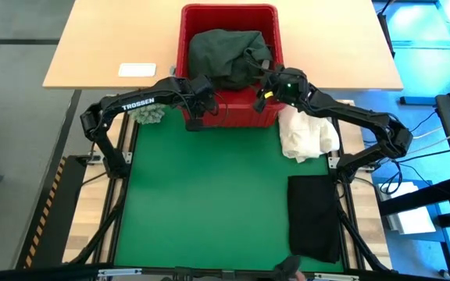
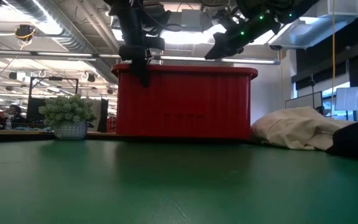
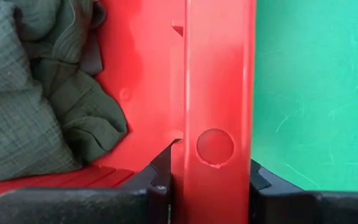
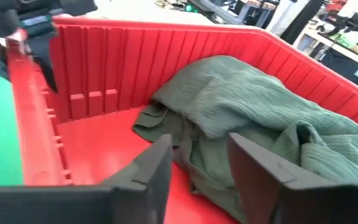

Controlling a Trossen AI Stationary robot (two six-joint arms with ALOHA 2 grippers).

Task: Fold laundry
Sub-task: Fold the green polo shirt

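Overhead, a small potted plant (image 1: 148,115) stood at the far left edge of the green mat (image 1: 209,195), just beside the red plastic basket (image 1: 229,115); in the table-level view the plant (image 2: 69,116) sat left of the basket (image 2: 182,102). A white card (image 1: 137,69) lay on the wooden tabletop (image 1: 108,47) beyond the mat.

The left hand (image 1: 196,109) was at the basket's near wall toward its left corner. Its wrist camera showed its fingers (image 3: 166,168) clamped on that red wall (image 3: 219,93), one inside the basket and one outside over the mat.

Inside the basket lay a crumpled dark green garment (image 1: 229,56), filling most of the floor; the left wrist view showed its ribbed folds (image 3: 36,93) against the inner wall.

The right hand (image 1: 266,84) hovered over the basket's near right corner. Its fingers (image 4: 151,168) stood apart, holding nothing, just above the green garment (image 4: 260,118) and the bare red floor (image 4: 104,137).

Right of the basket, a cream-white cloth heap (image 1: 307,133) rested on the mat's edge, seen low as a pale mound (image 2: 297,127). Nearer the camera side, a black garment (image 1: 315,215) lay flat on the mat's right margin, well apart from the basket.
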